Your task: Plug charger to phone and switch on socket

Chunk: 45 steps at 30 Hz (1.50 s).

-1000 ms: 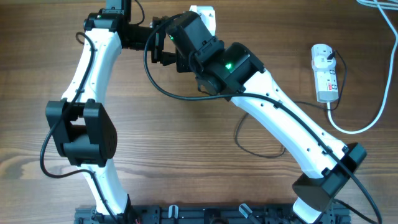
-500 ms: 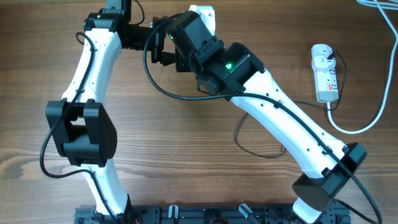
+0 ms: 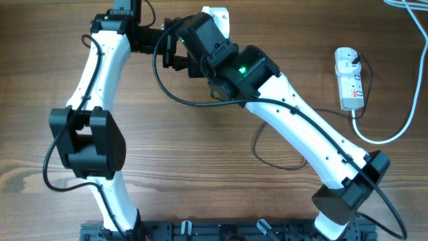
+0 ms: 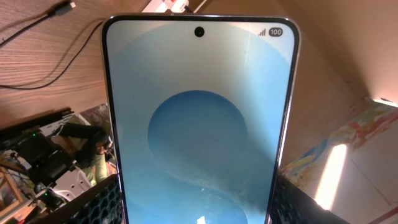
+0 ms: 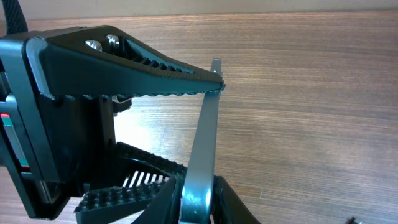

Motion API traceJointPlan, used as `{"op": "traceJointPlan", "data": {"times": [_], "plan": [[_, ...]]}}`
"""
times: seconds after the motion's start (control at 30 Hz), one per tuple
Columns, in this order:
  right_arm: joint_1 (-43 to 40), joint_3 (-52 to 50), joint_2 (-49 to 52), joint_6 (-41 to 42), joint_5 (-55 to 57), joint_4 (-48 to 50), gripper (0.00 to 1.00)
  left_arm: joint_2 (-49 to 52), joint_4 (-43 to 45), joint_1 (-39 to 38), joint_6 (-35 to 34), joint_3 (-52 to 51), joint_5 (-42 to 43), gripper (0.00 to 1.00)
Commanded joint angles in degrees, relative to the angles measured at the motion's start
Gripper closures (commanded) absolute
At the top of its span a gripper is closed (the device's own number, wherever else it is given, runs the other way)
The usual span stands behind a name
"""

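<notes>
Left gripper: the left gripper (image 4: 196, 200) reaches across the far middle of the brown wood-grain worktop (image 3: 187, 154). It is clenched on the phone, with a ribbed black pad (image 4: 102, 202) against each long side.
Phone: the flat, dark-edged, blue-screened phone (image 4: 199, 124) is held off the worktop. It fills the left wrist view with its camera hole at the far end. From overhead it is hidden behind the right arm.
Right gripper: the right gripper (image 5: 198, 210) faces the phone edge-on, close to the left gripper. Dark shapes at the bottom of the right wrist view sit on either side of the phone's thin edge. It cannot be told whether they press on it.
Charger: the thin black flexible charger (image 3: 254, 148) lies slack on the worktop. It loops out from under the right arm and is well apart from the phone.
Socket: the white elongated plastic socket (image 3: 350, 79) lies at the right of the worktop, well apart from both grippers. A dark plug sits near its far end. A thick white cord (image 3: 391, 137) curves from its near end towards the right edge.
</notes>
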Motion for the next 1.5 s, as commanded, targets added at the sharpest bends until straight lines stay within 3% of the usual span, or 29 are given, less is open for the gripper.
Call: {"op": "traceJointPlan", "data": {"times": [0.0, 0.6, 1.0, 1.13, 1.23, 1.3, 1.47], "plan": [[-0.02, 1.16, 0.9, -0.15, 1.68, 0.31, 0.81, -2.16, 0.02, 0.15, -0.09, 0.13, 2.69, 0.32], [-0.02, 1.16, 0.9, -0.17, 2.29, 1.16, 0.87, -2.16, 0.0, 0.15, -0.11, 0.13, 3.08, 0.31], [-0.02, 1.16, 0.9, -0.15, 2.29, 1.16, 0.95, -2.16, 0.02, 0.15, -0.09, 0.13, 3.08, 0.29], [-0.02, 1.16, 0.9, 0.02, 2.29, 1.27, 0.96, -2.16, 0.02, 0.15, -0.11, 0.13, 3.06, 0.21], [-0.02, 1.16, 0.87, 0.07, 2.32, 1.79, 0.96, -2.16, 0.04, 0.15, -0.11, 0.13, 3.04, 0.0], [-0.02, 1.16, 0.87, 0.72, 2.75, 2.25, 0.96, -2.16, 0.04, 0.15, -0.11, 0.13, 2.97, 0.0], [-0.04, 1.16, 0.87, 12.87, 8.2, 2.16, 0.96, -2.16, 0.02, 0.15, -0.09, 0.13, 0.24, 0.0]]}}
